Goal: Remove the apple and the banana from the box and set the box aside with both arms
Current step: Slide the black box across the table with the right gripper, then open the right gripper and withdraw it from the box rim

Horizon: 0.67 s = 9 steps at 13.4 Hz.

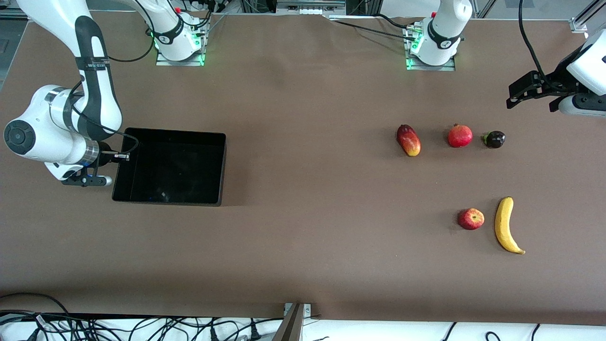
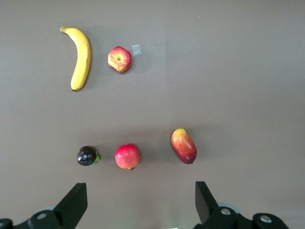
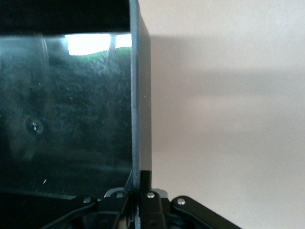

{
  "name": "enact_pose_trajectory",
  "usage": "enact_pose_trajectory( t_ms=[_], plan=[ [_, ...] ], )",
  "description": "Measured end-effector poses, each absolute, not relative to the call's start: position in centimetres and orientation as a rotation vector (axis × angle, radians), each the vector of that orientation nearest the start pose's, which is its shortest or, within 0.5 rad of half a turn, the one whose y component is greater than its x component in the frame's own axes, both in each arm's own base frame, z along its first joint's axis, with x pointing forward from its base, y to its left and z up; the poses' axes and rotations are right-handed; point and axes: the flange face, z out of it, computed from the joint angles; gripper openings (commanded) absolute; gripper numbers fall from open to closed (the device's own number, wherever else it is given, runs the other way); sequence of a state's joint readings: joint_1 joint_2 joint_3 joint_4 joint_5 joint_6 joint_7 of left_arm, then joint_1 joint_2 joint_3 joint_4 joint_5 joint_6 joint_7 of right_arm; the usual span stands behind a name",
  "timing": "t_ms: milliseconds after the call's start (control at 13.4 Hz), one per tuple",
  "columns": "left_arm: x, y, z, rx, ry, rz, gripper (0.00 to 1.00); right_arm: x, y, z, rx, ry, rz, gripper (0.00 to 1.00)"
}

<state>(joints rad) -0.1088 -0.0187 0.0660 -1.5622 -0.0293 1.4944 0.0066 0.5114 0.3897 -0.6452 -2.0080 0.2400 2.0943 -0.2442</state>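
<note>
Both fruits are out on the desk, so the emptying part looks done and the box-shifting step is in hand. The box (image 1: 173,166) sits empty toward the right arm's end of the desk, roughly midway between the desk's base-side edge and its camera-side edge. The right pincer (image 3: 139,200) is clamped tight on the box's thin side wall, the wall that faces the desk's right-arm end; the right wrist view shows that wall running straight up from between the closed fingers, with glossy box floor on one side and bare desk on the other.

Well apart from all that, the apple (image 1: 470,219) and the banana (image 1: 507,225) lie just beside each other near the left arm's end, nearer the camera-side edge than the row of mango (image 1: 408,140), pomegranate (image 1: 460,136) and a small dark fruit (image 1: 494,139). The left pincer (image 2: 138,202) hangs spread wide and empty over the desk by that row, waiting.

My read: the task asks for both arms on the box, yet only one has it. The next move calls for opening the right pincer, letting go of the wall and backing away steadily so the box doesn't twist or tip.
</note>
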Motion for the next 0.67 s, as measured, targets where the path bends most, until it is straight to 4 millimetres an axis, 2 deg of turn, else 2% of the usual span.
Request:
enact_pose_trajectory(
  t_ms=[224, 373, 448, 523, 672],
  plan=[
    [54.0, -2.6, 63.2, -3.169, 0.080, 0.079, 1.00, 56.9, -5.7, 27.4, -3.121, 0.038, 0.362, 1.00],
    [54.0, -2.6, 63.2, -3.169, 0.080, 0.079, 1.00, 57.6, -5.3, 29.1, -3.130, -0.006, 0.384, 1.00],
    [54.0, -2.6, 63.2, -3.169, 0.080, 0.079, 1.00, 58.5, -4.9, 31.2, -3.145, -0.050, 0.390, 1.00],
    [54.0, -2.6, 63.2, -3.169, 0.080, 0.079, 1.00, 59.7, -4.2, 34.4, -3.158, -0.097, 0.390, 1.00],
    [54.0, -2.6, 63.2, -3.169, 0.079, 0.080, 1.00, 61.9, -2.2, 41.9, -3.172, -0.171, 0.332, 1.00]
  ],
)
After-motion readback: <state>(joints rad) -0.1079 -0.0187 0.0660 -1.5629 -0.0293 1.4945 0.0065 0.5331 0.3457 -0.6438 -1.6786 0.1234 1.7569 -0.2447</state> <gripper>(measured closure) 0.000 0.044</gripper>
